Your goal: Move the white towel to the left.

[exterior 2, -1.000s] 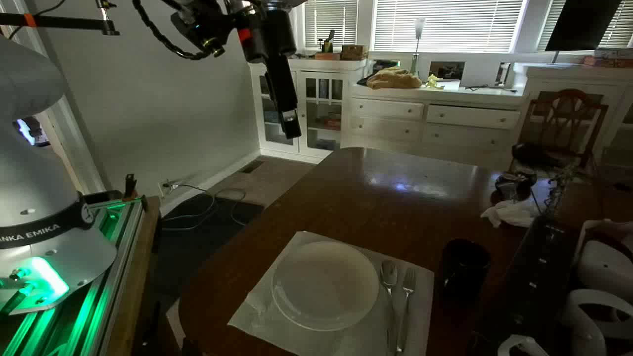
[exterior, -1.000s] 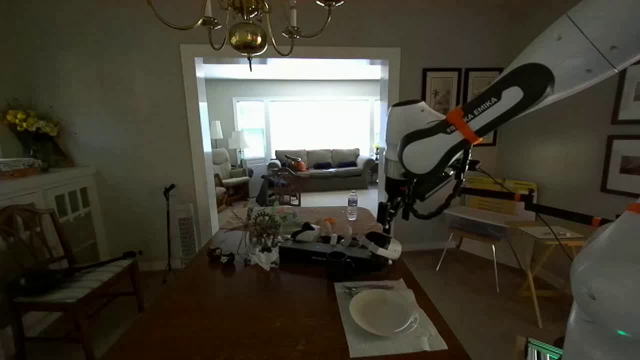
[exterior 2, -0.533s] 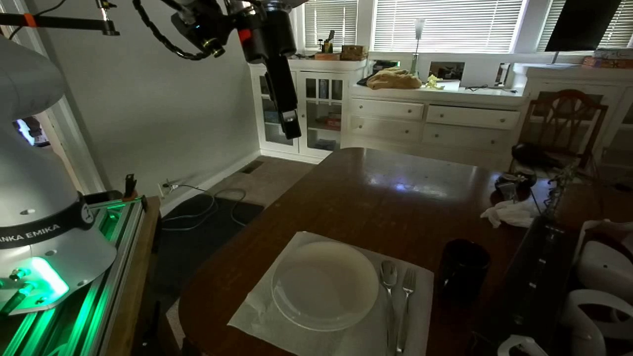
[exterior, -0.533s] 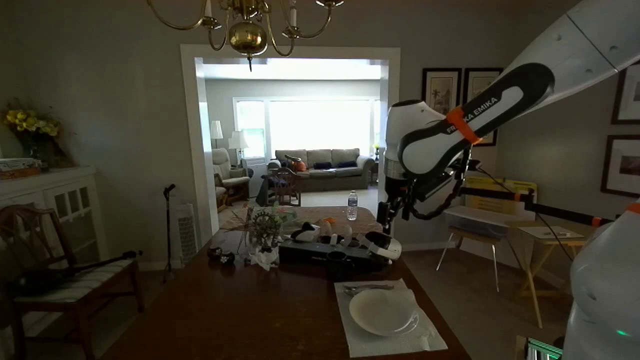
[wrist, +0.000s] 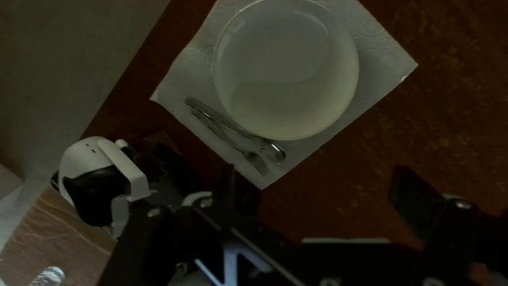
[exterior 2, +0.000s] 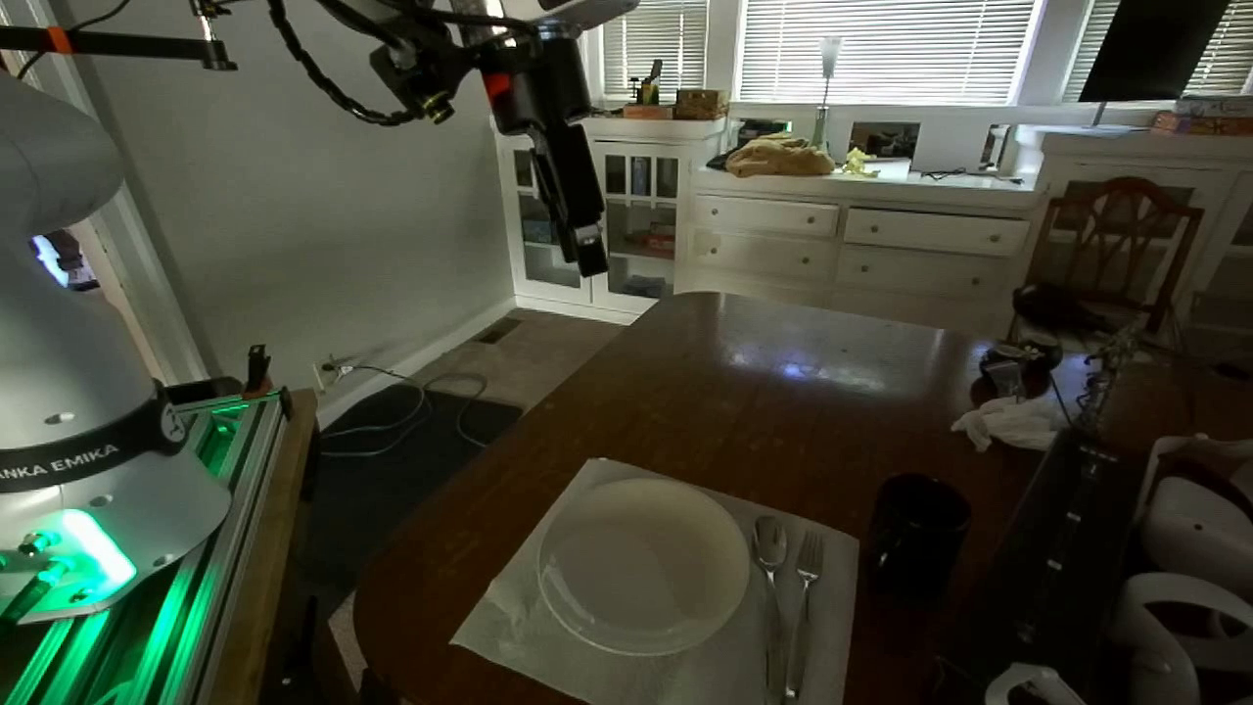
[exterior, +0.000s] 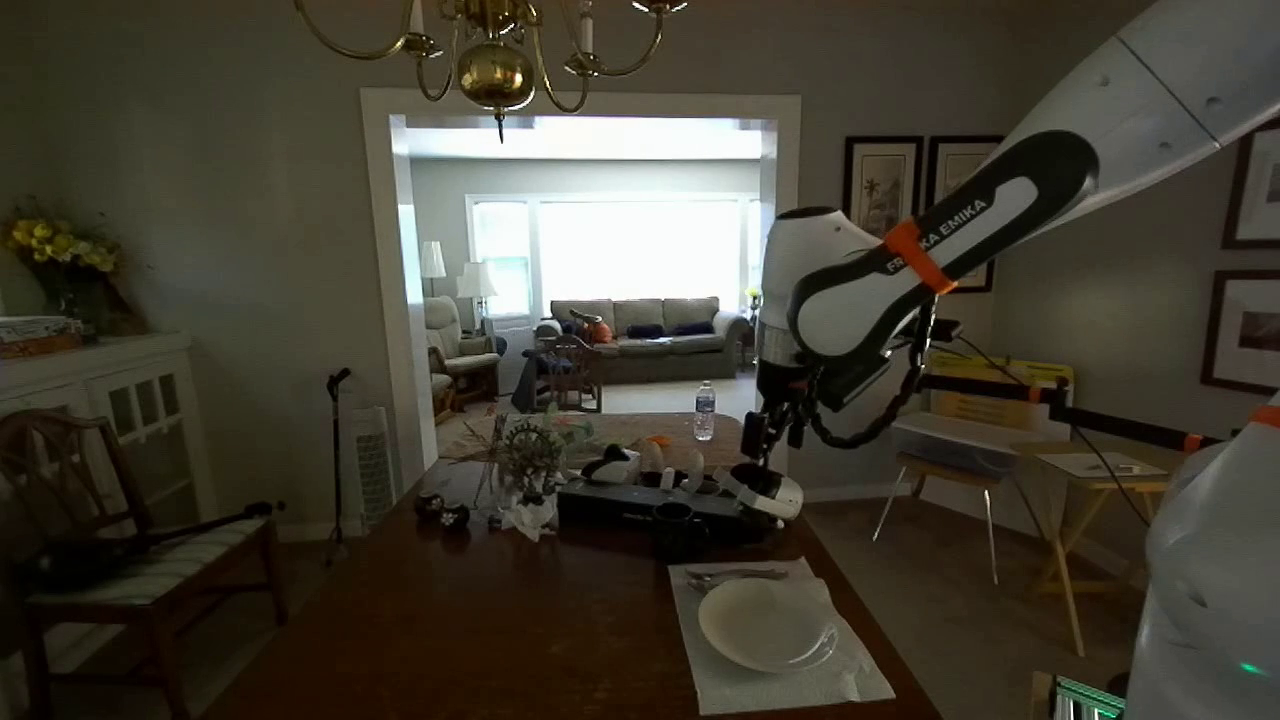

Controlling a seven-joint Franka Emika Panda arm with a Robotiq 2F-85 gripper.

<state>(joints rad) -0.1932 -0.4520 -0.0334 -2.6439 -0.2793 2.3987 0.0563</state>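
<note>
In an exterior view, bare tabletop (exterior 2: 690,406) stretches beyond the towel (exterior 2: 519,612), free to pass over. The plate (exterior 2: 643,568) blocks the towel's middle; the spoon (exterior 2: 774,599) and fork (exterior 2: 804,604) take up one side. Just beside that side stands a cup (exterior 2: 918,539), with a black box (exterior 2: 1047,563) past it.

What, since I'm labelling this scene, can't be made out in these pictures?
White towel: its middle is covered by the plate in all three views.
Water bottle: label print too small in an exterior view.
Black cup: inside too dark in both exterior views.
Robot arm: upper part cut off by frame edges in both exterior views.
</note>
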